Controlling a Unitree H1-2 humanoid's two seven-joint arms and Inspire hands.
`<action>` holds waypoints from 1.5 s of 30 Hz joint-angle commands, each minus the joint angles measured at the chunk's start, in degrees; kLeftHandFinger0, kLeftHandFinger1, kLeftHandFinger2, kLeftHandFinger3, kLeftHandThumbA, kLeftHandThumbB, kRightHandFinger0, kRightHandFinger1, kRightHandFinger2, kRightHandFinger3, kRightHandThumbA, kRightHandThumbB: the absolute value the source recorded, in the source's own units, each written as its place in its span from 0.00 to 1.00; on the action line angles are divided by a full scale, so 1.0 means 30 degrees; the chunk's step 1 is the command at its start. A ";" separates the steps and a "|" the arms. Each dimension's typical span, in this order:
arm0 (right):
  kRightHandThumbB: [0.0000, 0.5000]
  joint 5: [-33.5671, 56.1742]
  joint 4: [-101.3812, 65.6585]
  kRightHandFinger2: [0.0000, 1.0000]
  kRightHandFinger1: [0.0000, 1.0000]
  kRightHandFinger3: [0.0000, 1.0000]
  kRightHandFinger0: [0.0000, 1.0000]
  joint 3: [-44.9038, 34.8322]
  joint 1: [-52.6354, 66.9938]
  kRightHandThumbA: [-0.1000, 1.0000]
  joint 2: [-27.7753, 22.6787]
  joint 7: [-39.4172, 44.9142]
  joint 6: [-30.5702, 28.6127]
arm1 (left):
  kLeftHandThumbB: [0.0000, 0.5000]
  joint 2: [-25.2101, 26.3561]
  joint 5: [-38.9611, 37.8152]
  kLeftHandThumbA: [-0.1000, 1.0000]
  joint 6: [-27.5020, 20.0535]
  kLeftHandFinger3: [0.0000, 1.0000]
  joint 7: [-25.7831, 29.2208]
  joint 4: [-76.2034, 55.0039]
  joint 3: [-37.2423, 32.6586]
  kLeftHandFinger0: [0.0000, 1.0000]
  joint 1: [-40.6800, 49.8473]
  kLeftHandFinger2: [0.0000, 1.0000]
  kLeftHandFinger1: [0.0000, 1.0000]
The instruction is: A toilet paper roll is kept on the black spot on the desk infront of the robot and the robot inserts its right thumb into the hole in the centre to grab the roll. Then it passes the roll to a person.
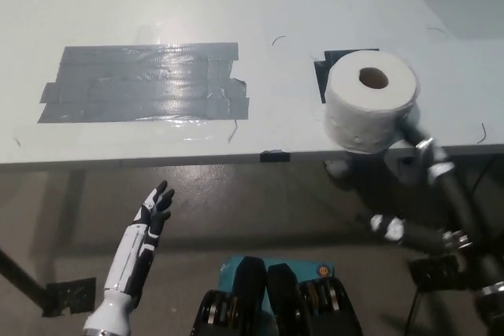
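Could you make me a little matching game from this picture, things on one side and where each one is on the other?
Things:
1. toilet paper roll
2. grey tape patch
3. left hand
4. right hand

Places:
A. below the desk edge, lower left, holding nothing
B. flat on the desk, left side
C. standing on the black spot, hole up
D. in front of the roll, well above desk height

Pairs: 1-C, 2-B, 3-A, 4-D

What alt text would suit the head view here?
A roll stands hole-up on a black spot near the desk edge, with the black right hand held well above desk height in front of it. The white left hand hangs open below the desk, and grey tape covers the desk's left part.
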 commanded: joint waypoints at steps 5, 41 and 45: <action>0.69 -0.0395 -0.3795 1.00 1.00 1.00 1.00 -0.3087 -0.6051 1.00 -0.3399 0.0456 0.5780 | 0.17 0.0121 0.0234 1.00 -0.0415 1.00 -0.0236 -0.0708 -0.0366 1.00 -0.0129 1.00 1.00; 0.84 -0.2671 2.6795 1.00 1.00 1.00 1.00 0.8998 -2.5440 1.00 -0.3755 1.1346 0.8233 | 0.17 0.0142 -0.0090 1.00 -0.0072 1.00 -0.0316 -0.1111 -0.0412 1.00 -0.0481 1.00 1.00; 0.77 -0.2964 2.7947 1.00 1.00 1.00 1.00 0.9272 -2.5573 1.00 -0.3274 1.1882 0.7104 | 0.17 0.0116 -0.0013 1.00 -0.0016 1.00 -0.0279 -0.1197 -0.0439 1.00 -0.0463 1.00 1.00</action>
